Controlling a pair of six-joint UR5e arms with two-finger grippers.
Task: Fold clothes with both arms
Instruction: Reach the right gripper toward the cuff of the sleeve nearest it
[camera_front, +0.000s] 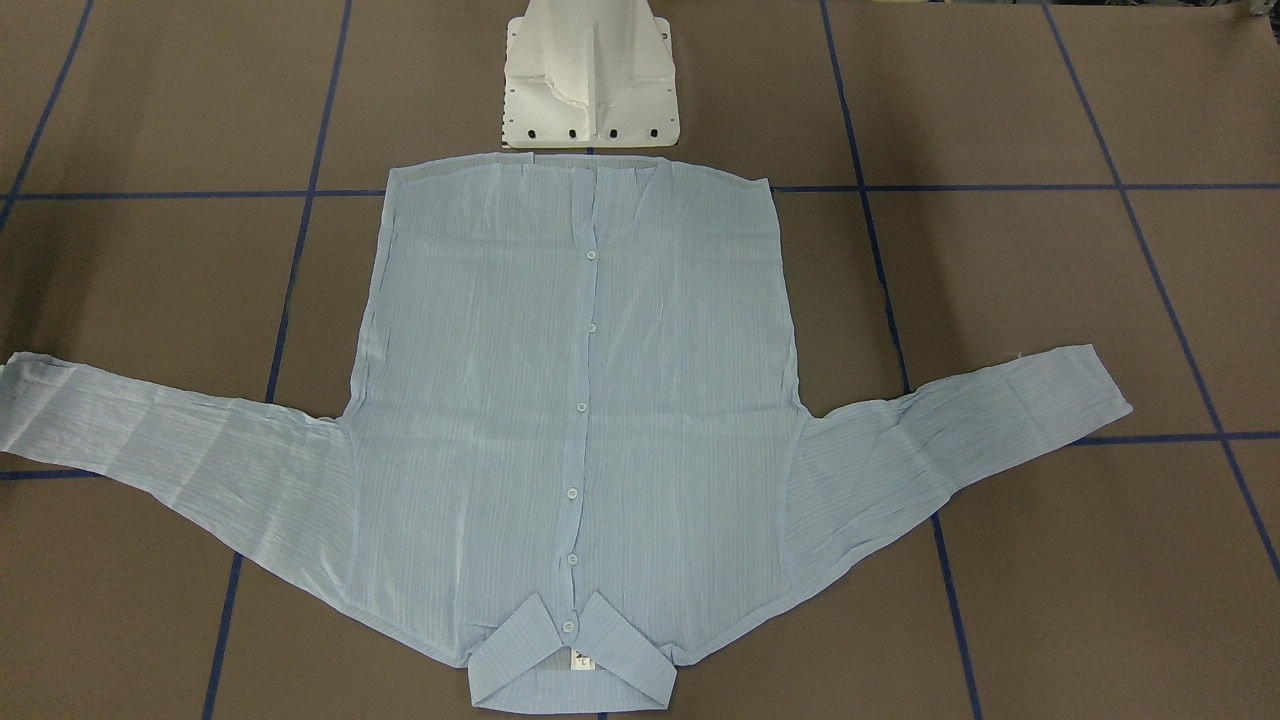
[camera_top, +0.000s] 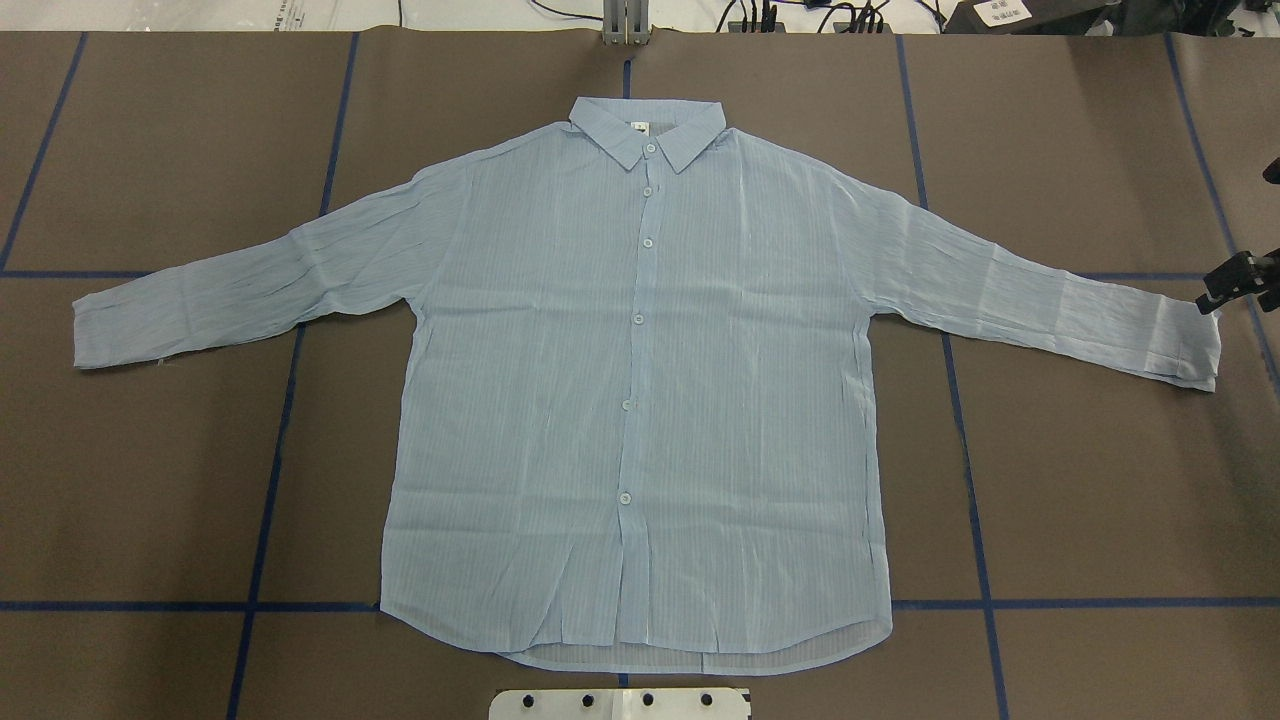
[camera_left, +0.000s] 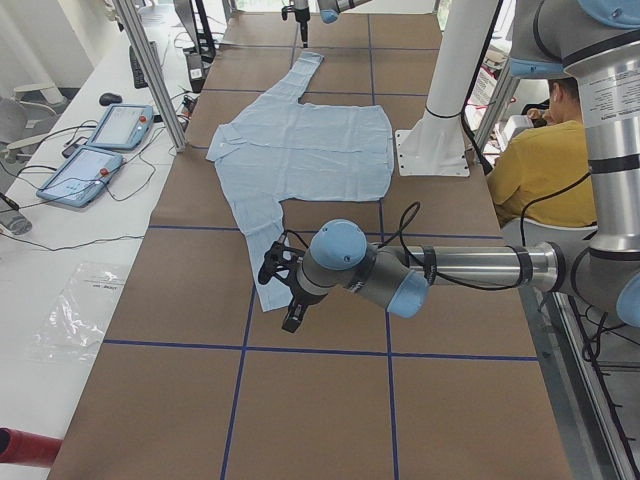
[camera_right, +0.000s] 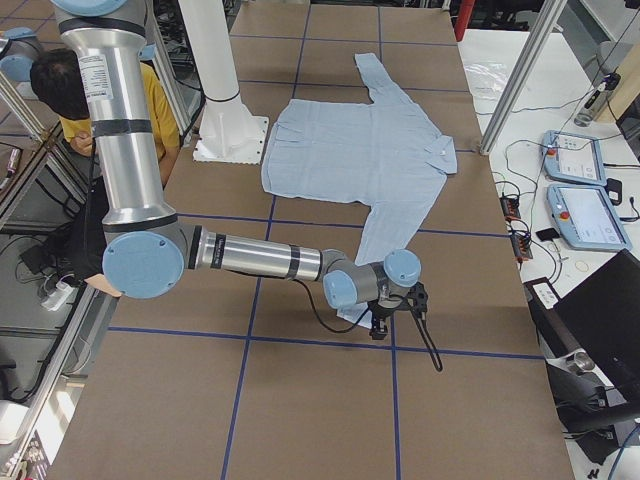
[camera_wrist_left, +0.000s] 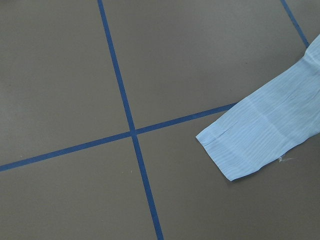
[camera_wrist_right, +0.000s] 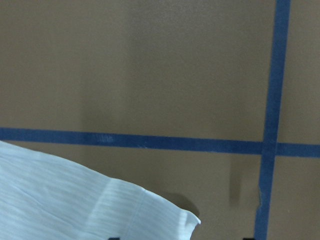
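While the thin pale-blue striped button-up shirt (camera_top: 640, 380) is lying flat, buttoned, sleeves spread, on the brown table gridded with blue tape (camera_top: 1100, 480), collar away from the robot, we are seeing the black right gripper (camera_right: 380, 325) hovering at one cuff, fingertips apart. The black left gripper (camera_left: 291, 315), near the other cuff, is parted.

The left arm (camera_left: 450, 268) is being held stretched out low and level, with the left gripper (camera_left: 291, 318) being pointed downward; its jaws are open. The right arm (camera_right: 250, 258) is being held likewise, with the right gripper (camera_right: 379, 327) being aimed down and its fingertips (camera_wrist_right: 113, 238) held apart.
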